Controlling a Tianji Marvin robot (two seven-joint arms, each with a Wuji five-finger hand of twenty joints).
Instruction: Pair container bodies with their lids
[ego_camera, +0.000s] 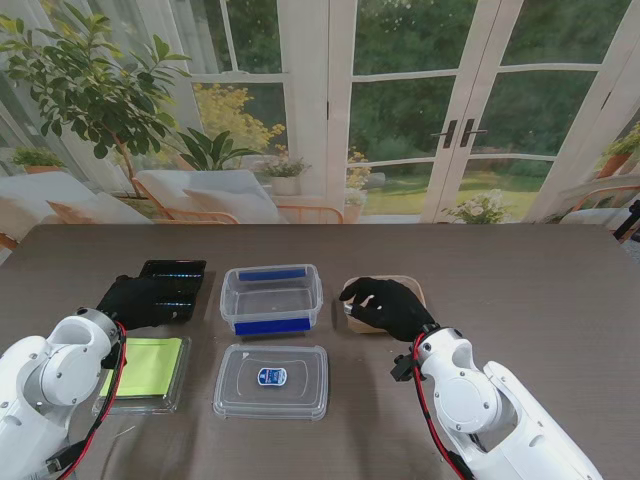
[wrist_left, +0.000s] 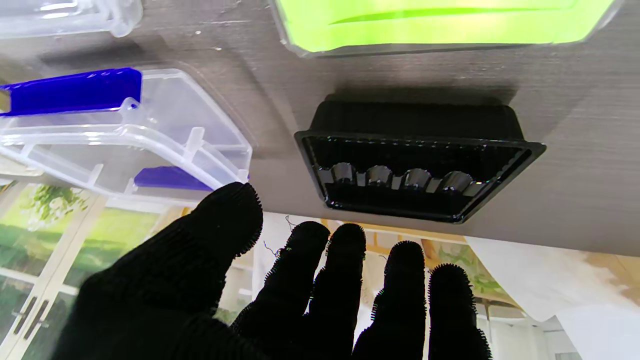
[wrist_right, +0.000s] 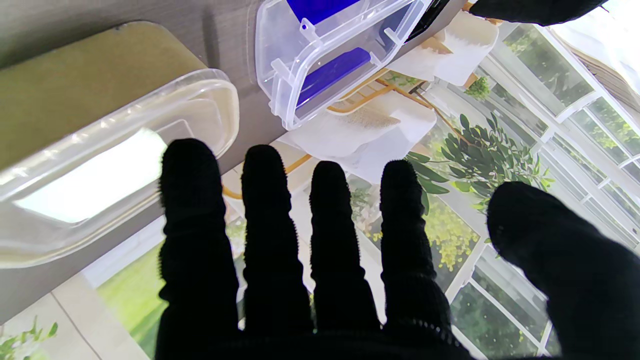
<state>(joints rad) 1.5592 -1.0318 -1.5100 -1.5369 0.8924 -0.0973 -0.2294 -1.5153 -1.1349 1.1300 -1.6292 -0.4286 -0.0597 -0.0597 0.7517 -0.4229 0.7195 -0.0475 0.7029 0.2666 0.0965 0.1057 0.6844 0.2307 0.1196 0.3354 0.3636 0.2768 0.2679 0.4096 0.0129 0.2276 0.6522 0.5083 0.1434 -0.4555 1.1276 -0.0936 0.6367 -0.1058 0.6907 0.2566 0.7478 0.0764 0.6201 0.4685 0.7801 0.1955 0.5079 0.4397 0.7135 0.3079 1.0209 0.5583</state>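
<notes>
My black-gloved left hand (wrist_left: 280, 295) is hovering open, fingers spread, just short of a ribbed black plastic tray (wrist_left: 420, 170). A clear plastic box with blue latches (wrist_left: 125, 135) is sitting beside it, a lime-green lidded container (wrist_left: 440, 22) closer to me.

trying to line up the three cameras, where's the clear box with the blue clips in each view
Stand view: clear box with blue clips at table centre, between both hands.
Left wrist view: beside the black tray, past the thumb.
Right wrist view: beyond the fingertips.
Shared landmark: the box's blue clips.
</notes>
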